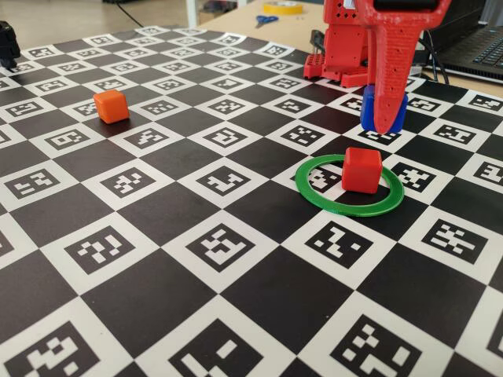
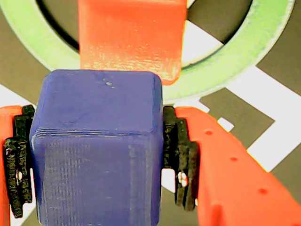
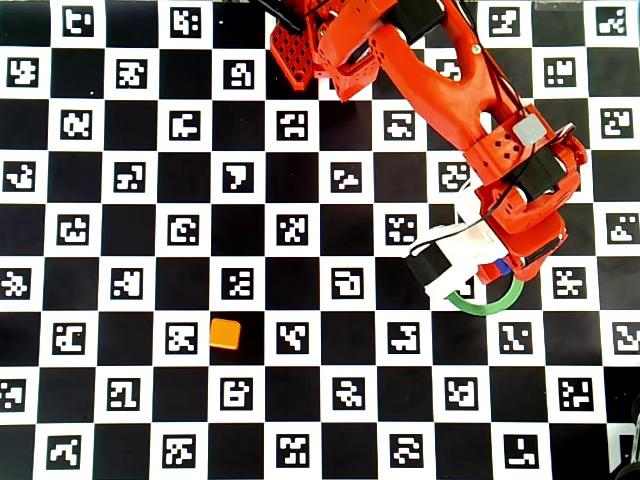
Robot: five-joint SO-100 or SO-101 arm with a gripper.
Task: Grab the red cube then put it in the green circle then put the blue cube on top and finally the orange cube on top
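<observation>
In the fixed view, the red cube [image 1: 361, 169] sits inside the green circle [image 1: 346, 210], towards its right side. My gripper [image 1: 383, 118] is shut on the blue cube [image 1: 400, 111], up in the air over the back part of the ring. The blue cube does not touch the board. In the wrist view, black pads [image 2: 184, 160] press both sides of the blue cube [image 2: 96, 150]. The red cube [image 2: 129, 37] and the green circle [image 2: 263, 42] lie directly ahead of it. The orange cube [image 1: 111, 106] stands alone far to the left, and from overhead the orange cube [image 3: 225, 333] lies well left of the green circle [image 3: 495, 305].
The board is a black-and-white checker pattern with printed markers. The red arm base [image 1: 342, 47] stands at the back. Behind the board lie scissors [image 1: 266, 20], a yellow tape roll [image 1: 283, 8] and a laptop [image 1: 479, 47]. A dark object [image 1: 8, 43] sits at the far left edge.
</observation>
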